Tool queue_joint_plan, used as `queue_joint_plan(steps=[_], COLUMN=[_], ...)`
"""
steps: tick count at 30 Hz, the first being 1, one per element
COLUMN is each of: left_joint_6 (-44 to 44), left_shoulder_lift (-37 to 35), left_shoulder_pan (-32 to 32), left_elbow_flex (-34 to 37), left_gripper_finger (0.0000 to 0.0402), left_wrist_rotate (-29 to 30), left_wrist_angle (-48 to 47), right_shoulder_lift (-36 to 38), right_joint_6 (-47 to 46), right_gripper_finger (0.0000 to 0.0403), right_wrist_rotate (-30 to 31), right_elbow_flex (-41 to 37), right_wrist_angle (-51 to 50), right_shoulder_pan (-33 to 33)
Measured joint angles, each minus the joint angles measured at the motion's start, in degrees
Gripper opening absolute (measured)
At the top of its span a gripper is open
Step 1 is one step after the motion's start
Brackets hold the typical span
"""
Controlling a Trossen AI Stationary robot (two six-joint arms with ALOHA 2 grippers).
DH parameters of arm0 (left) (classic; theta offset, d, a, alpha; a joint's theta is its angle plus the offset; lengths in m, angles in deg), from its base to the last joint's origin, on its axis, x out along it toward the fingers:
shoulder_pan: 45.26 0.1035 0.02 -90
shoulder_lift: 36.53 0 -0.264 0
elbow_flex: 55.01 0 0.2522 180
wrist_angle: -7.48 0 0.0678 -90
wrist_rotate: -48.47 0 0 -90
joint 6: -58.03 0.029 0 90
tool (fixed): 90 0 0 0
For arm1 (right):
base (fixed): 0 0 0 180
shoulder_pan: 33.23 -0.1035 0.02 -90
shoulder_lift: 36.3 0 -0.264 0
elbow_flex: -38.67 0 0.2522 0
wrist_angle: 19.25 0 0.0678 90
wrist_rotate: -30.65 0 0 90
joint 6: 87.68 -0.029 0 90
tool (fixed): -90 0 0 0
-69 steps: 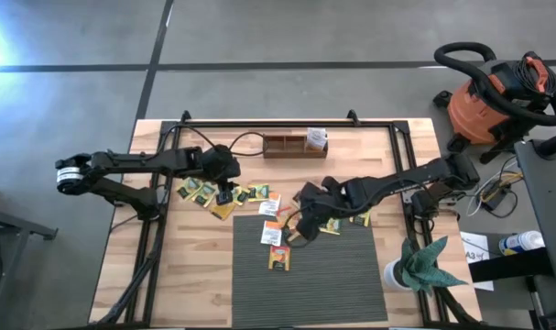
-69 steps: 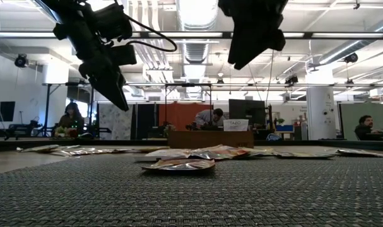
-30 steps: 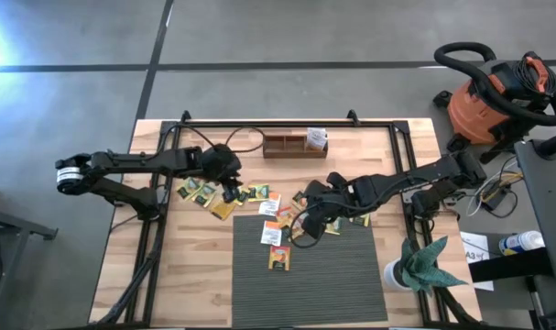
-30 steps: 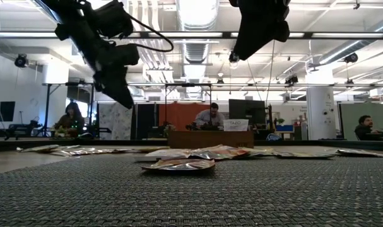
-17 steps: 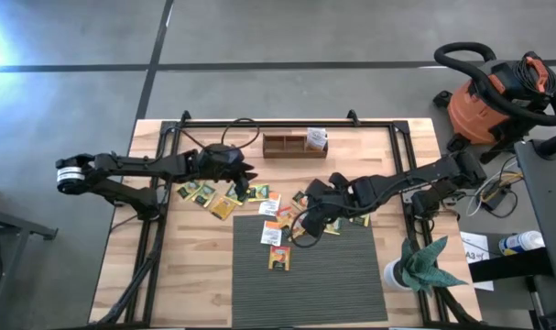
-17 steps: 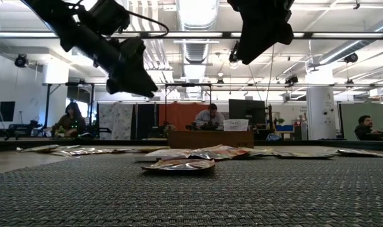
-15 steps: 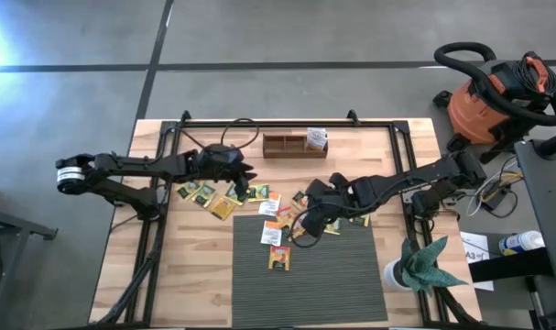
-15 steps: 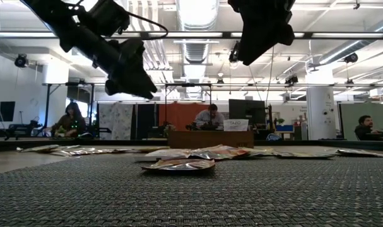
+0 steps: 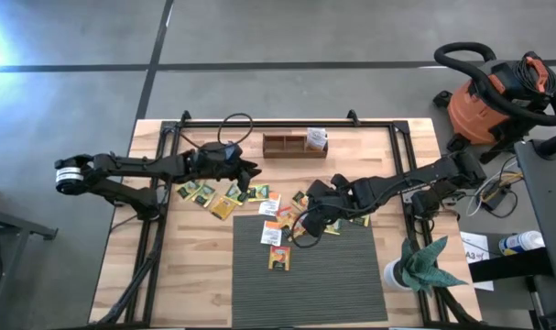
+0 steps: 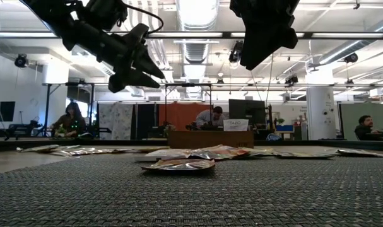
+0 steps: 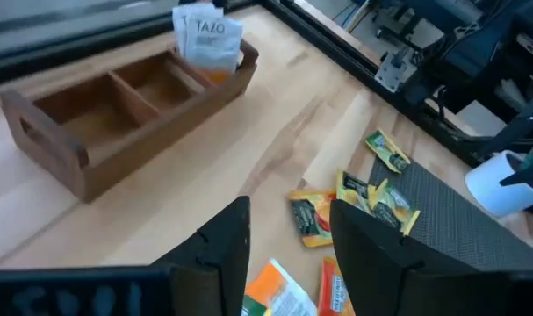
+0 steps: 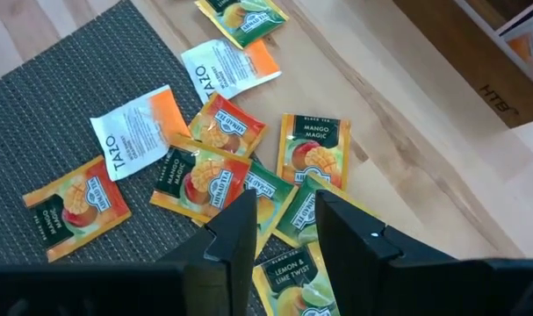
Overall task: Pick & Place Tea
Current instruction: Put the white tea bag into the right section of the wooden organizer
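Tea sachets lie flat in a scatter across the wood table and the far edge of the grey mat: yellow-green ones [image 9: 202,192], orange and white ones [image 9: 272,207], one apart [image 9: 278,258]. My left gripper [image 9: 255,170] [image 11: 288,215] is open and empty, held well above the table between the sachets and the wooden tray [image 9: 294,144]. It points slantwise down toward that tray's side of the table. My right gripper [image 9: 299,232] [image 12: 284,206] is open and hovers, pointing down, over a cluster of mango sachets [image 12: 215,183]. In the low view both grippers hang high above the sachets [image 10: 178,165].
White Tazo sachets [image 11: 209,39] stand in the tray's end compartment; its other two show bare wood. A grey ribbed mat [image 9: 323,275] covers the near middle of the table. A white cup with a green plant [image 9: 417,266] stands near the right edge. Black frame rails [image 9: 268,122] border the table.
My left gripper has risen from pointing down over the yellow-green sachets, tipped up to a downward slant, and swung toward the far edge and the tray. It carries nothing. My right gripper has stayed about where it was over the mango sachets. No sachet has moved.
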Motion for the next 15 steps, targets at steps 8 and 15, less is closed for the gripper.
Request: queue_joint_plan(steps=[8, 15], left_joint_6=[-5.31, 7.01], left_shoulder_lift=[1.76, 1.99], left_shoulder_pan=[-0.98, -11.67], left_elbow_flex=[0.00, 0.00], left_gripper_finger=[0.0151, 0.0151], left_wrist_rotate=[-17.67, -11.59], left_wrist_angle=[-1.55, -10.81], right_shoulder_lift=[0.00, -0.29], right_joint_6=[2.37, 2.78], right_gripper_finger=[0.0114, 0.0114], right_wrist_rotate=[-0.44, -1.73], right_elbow_flex=[-0.37, -0.37], right_wrist_angle=[0.13, 0.31], right_shoulder_pan=[-0.02, -0.39])
